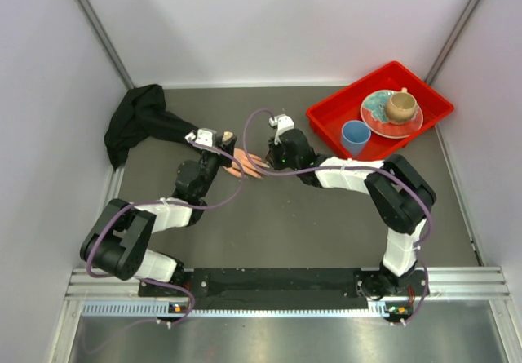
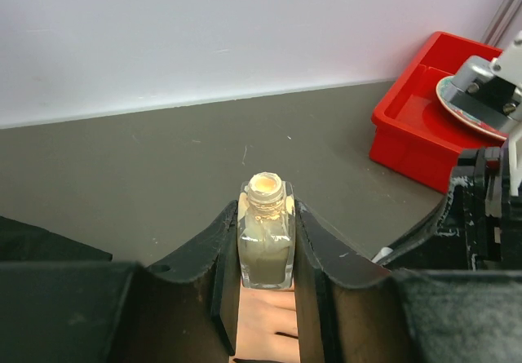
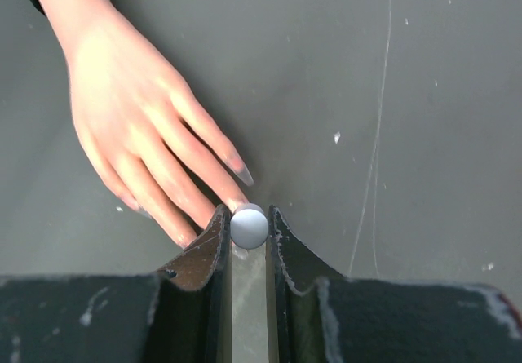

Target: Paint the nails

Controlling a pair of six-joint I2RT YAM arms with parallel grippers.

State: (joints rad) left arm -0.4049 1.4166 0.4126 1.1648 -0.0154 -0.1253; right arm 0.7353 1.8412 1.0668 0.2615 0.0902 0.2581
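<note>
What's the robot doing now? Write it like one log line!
left fingers: holding open bottle | right fingers: holding white cap, near nails of fake hand

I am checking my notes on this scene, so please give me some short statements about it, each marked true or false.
1. The left fingers hold a bottle that has no cap on. True.
2. The right fingers are open and empty. False: they are shut on a white cap.
3. The red tray holds a plate and a blue cup. True.
4. The mannequin hand lies inside the red tray. False: it lies on the grey table, between the fingers of the two arms.
</note>
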